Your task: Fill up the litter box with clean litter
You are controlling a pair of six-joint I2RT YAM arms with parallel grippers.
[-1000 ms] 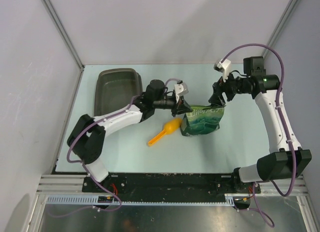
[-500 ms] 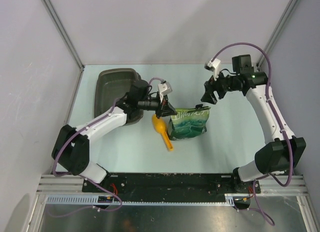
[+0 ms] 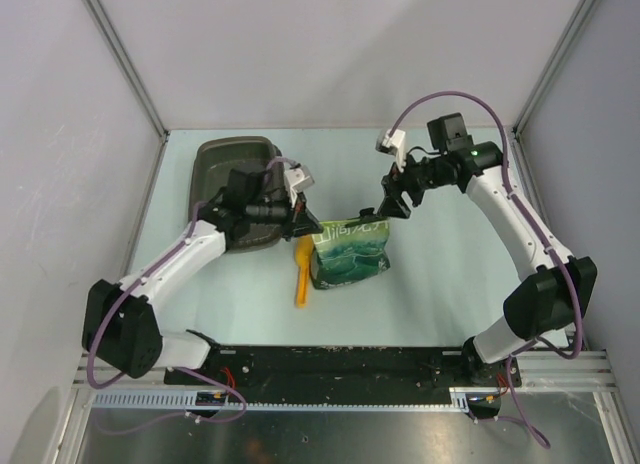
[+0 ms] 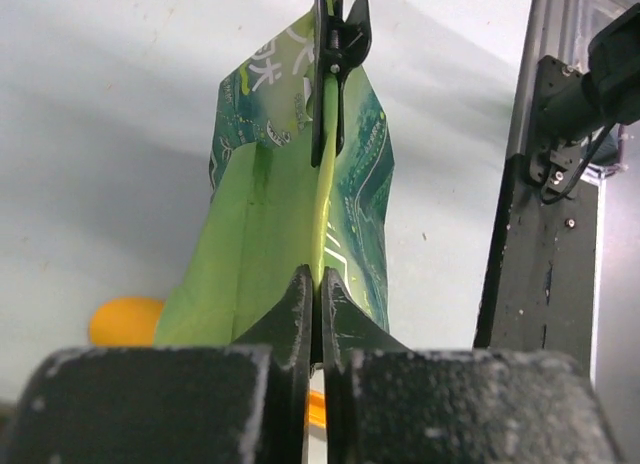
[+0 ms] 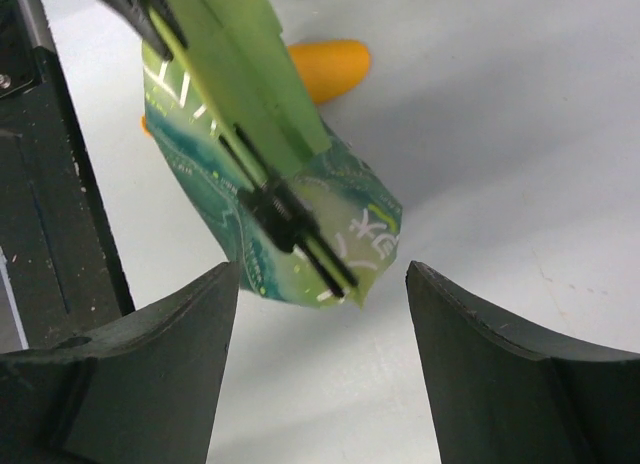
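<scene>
The litter box (image 3: 215, 164), a dark shallow tray, sits at the back left, partly under my left arm. The clean litter is out of view. A green pouch (image 3: 350, 252) stands in the middle of the table. My left gripper (image 3: 303, 221) is shut on its top left corner, and the wrist view shows the pouch (image 4: 290, 184) edge pinched at my left gripper (image 4: 320, 284). A black clip (image 4: 335, 54) clamps the far end of that edge. My right gripper (image 5: 322, 284) is open just short of the clip (image 5: 290, 229), touching nothing.
An orange scoop (image 3: 302, 274) lies flat against the pouch's left side, handle toward the near edge. The black base rail (image 3: 330, 369) runs along the front. Enclosure walls close in the back and both sides.
My left gripper has dragged the pouch leftward toward the litter box. The right gripper followed it to the left, still open. The scoop swung round and now points toward the front.
</scene>
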